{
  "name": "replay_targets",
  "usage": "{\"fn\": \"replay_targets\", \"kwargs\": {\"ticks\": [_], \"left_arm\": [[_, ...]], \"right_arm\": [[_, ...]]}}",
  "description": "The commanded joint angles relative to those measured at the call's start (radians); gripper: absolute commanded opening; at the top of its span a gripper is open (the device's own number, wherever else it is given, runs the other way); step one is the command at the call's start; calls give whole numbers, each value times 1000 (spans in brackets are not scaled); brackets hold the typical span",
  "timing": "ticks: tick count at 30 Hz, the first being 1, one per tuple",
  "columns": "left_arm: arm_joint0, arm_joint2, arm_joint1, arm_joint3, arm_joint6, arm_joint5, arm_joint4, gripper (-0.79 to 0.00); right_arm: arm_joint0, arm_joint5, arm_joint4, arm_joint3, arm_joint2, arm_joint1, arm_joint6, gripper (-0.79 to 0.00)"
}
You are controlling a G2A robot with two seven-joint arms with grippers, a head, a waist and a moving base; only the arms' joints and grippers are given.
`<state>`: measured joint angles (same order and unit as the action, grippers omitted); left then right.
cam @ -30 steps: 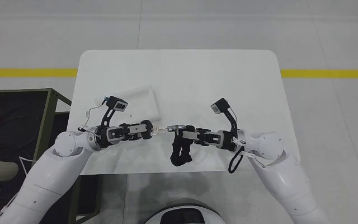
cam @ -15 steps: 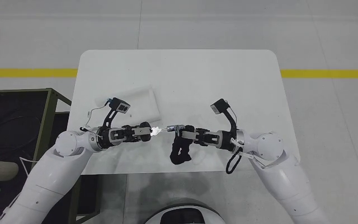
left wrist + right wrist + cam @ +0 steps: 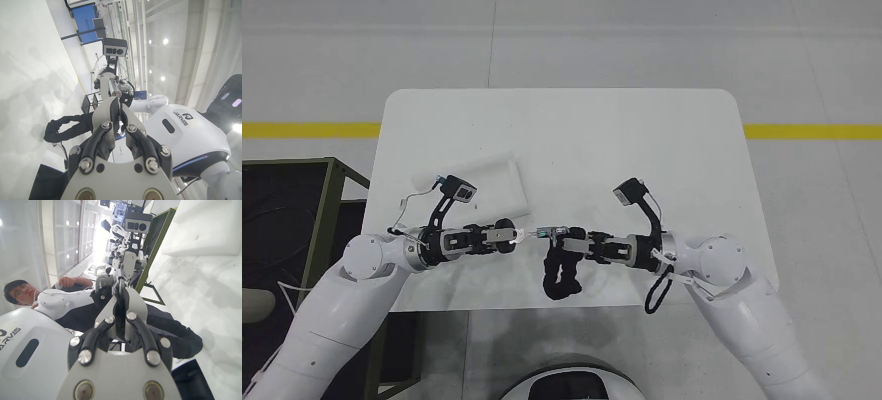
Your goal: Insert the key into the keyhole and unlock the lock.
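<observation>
The key [image 3: 119, 106] is a thin blade of bright bare metal. The lock [image 3: 114, 89] has a glossy steel cylinder, its cable [image 3: 62, 128] sheathed in matt black cloth (slightly wrinkled). The tabletop [image 3: 642, 140] is smooth matt white; the block [image 3: 487, 180] looks like matt white foam.

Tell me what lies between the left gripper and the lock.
Only the key, pinched in the left gripper, tip at the lock; the left wrist view shows it.
</observation>
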<state>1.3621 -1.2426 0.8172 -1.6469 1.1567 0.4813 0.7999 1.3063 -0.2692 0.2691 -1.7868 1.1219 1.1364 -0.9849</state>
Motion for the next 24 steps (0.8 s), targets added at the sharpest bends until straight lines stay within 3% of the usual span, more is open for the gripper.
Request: {"fn": "replay_targets", "kwargs": {"ticks": [1, 6, 20, 24], "left_arm": [[2, -5, 2, -3, 2, -3, 0, -785], [3, -17, 7, -15, 15, 12, -37, -785], [22, -55, 26, -54, -105, 282, -315, -785], [29, -44, 33, -52, -134, 314, -317, -785]], "right_arm": [[-3, 2, -1, 1, -3, 0, -1, -785], [-7, 7, -2, 4, -8, 1, -3, -785], [-8, 17, 26, 8, 2, 0, 4, -785], [-8, 17, 48, 11, 0, 0, -1, -785]]}}
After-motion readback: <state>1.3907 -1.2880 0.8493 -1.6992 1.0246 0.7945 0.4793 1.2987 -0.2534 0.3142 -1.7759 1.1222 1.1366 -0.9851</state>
